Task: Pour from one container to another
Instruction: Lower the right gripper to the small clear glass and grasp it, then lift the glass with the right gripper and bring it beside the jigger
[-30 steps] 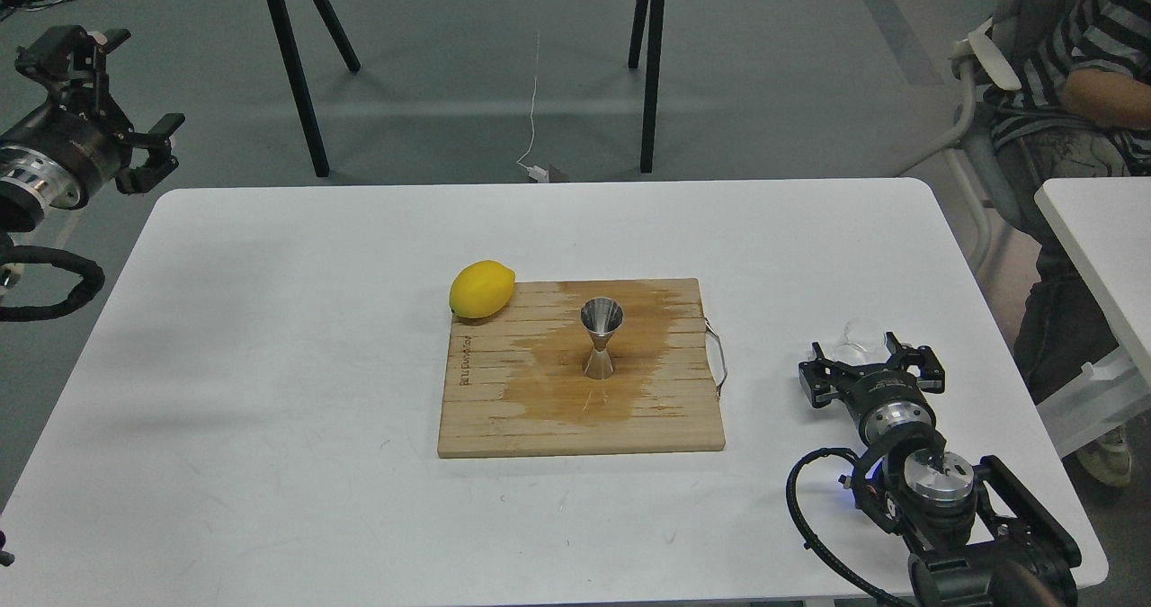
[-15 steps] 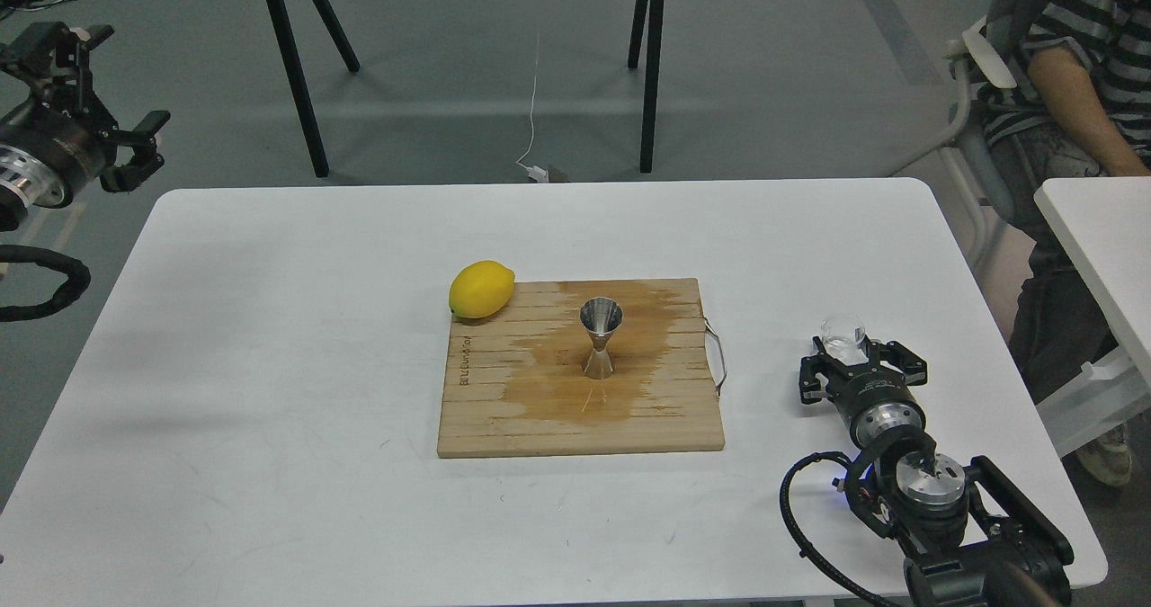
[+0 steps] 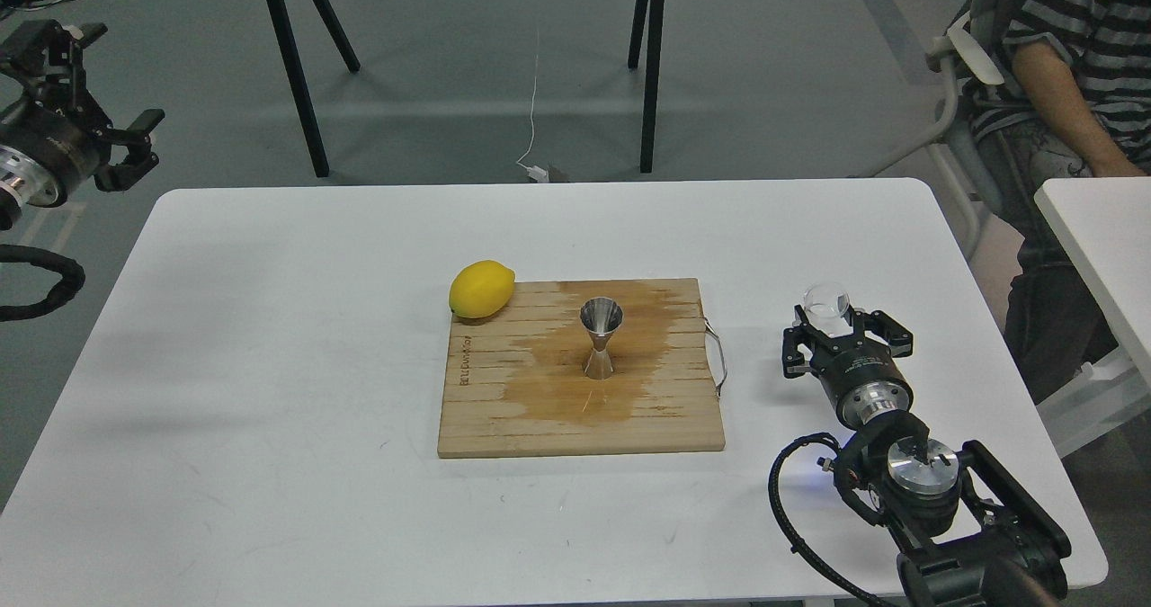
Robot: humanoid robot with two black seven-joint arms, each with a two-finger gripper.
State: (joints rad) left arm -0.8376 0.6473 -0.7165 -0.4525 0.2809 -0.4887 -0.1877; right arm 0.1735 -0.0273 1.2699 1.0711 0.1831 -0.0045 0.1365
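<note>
One glass cup between right fingers.

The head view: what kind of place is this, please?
Probably a robotics lab or test room, not a kitchen: a white table on a grey floor, loose cables on that floor, and a seated person watching beside the staged cutting board.

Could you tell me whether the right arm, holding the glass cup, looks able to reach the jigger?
Probably yes: only bare table and board separate the right gripper, holding the glass cup, from the jigger.
</note>
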